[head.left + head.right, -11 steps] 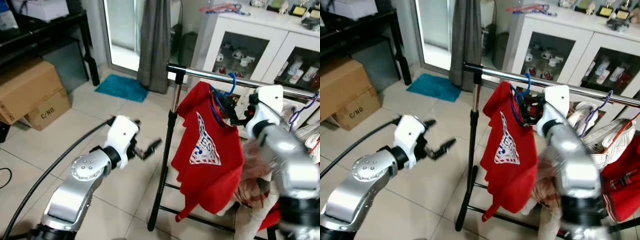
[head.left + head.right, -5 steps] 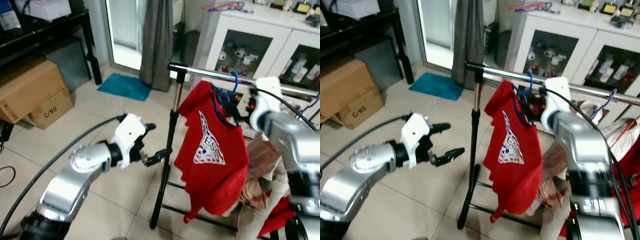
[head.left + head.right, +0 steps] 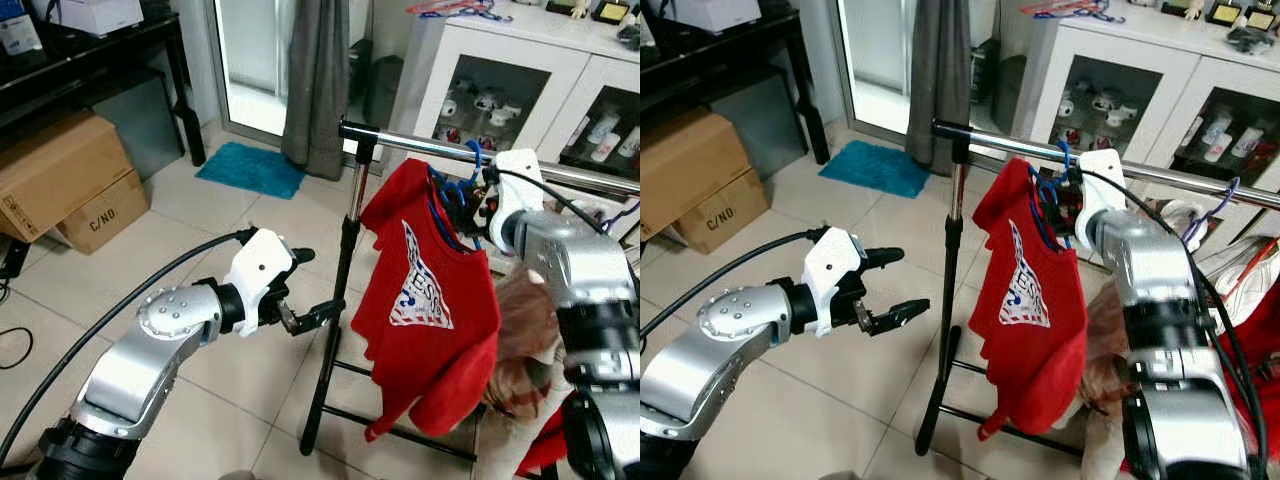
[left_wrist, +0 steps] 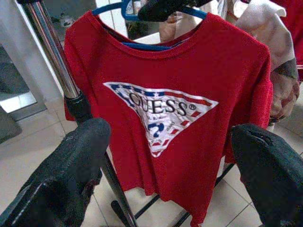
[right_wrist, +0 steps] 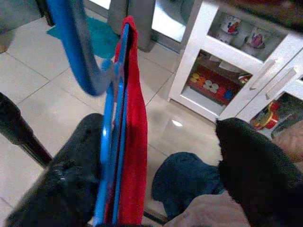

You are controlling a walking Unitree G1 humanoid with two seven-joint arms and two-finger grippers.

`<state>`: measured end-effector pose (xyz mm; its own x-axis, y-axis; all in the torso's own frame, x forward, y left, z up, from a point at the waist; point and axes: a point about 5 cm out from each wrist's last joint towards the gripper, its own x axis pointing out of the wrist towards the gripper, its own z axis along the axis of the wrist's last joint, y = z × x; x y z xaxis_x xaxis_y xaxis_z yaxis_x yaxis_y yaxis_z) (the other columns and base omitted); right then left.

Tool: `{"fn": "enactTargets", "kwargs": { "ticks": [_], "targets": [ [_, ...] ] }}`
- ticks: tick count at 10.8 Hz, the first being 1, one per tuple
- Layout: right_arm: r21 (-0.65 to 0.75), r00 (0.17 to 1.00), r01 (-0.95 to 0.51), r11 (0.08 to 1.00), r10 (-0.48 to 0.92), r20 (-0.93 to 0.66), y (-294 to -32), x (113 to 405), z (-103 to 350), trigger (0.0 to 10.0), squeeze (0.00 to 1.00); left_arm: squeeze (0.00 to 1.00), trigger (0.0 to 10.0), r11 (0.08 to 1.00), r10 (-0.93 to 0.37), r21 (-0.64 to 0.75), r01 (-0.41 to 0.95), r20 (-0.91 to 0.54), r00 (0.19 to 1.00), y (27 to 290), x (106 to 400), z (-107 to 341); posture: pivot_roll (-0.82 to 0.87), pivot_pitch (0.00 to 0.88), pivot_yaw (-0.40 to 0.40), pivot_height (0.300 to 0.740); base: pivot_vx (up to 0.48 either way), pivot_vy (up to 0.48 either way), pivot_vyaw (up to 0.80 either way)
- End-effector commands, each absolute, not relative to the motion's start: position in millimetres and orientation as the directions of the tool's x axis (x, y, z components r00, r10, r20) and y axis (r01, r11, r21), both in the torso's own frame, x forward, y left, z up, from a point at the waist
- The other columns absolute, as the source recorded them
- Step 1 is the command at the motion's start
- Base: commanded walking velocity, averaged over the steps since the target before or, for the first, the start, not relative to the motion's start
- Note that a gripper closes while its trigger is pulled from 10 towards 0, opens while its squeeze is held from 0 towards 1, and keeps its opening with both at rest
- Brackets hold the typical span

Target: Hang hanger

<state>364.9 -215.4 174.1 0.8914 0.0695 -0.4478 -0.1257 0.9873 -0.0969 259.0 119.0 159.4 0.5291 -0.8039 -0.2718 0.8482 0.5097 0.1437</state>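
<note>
Hanger [image 3: 455,195], of thin blue plastic with a curved hook, sits up at the chrome rail [image 3: 420,143] of the clothes rack, carrying a red cotton T-shirt [image 3: 430,290] with a triangular printed logo. The hook seems to be over the rail, though the right gripper [image 3: 478,205] blocks a clean look at that spot. That gripper is at the hanger's neck; in its wrist view the jaws stand wide, one black finger [image 5: 61,175] beside the blue bar and the other well apart, so nothing is clamped. My reading is that the hanging step is about finished and release is in hand. Next calls for drawing the right arm back from the rail without snagging the hook or the soft cloth. The left gripper [image 3: 305,290] hovers by the rack's black upright post [image 3: 335,320], jaws wide and empty.
</note>
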Motion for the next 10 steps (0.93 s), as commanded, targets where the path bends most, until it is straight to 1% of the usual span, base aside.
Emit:
{"fn": "enactTargets", "kwargs": {
  "ticks": [1,5,7,10],
  "targets": [
    [-0.098,0.890,-0.121,0.988,0.065,-0.451,-218,367,176,0.0,0.00,0.93,10.0,0.503,-0.804,0.147,0.852,-0.281,0.523,118,260,160,0.08,0.000,-0.073,0.740,0.000,0.000,0.00],
    [-0.086,0.874,-0.108,0.990,0.054,-0.483,-219,372,175,0.0,0.00,0.94,10.0,0.507,-0.797,0.150,0.849,-0.293,0.527,118,262,160,0.08,0.000,-0.070,0.740,0.000,0.000,0.00],
    [-0.060,0.841,-0.085,0.995,0.039,-0.540,-219,368,174,0.0,0.00,0.94,10.0,0.503,-0.795,0.154,0.850,-0.303,0.525,118,261,160,0.08,0.000,-0.070,0.740,0.000,0.000,0.00],
    [-0.030,0.845,-0.081,0.996,0.053,-0.533,-215,362,182,0.0,0.00,0.94,10.0,0.499,-0.796,0.154,0.853,-0.306,0.522,117,260,160,0.08,0.000,-0.071,0.740,0.000,0.000,0.00]
  ]
}}
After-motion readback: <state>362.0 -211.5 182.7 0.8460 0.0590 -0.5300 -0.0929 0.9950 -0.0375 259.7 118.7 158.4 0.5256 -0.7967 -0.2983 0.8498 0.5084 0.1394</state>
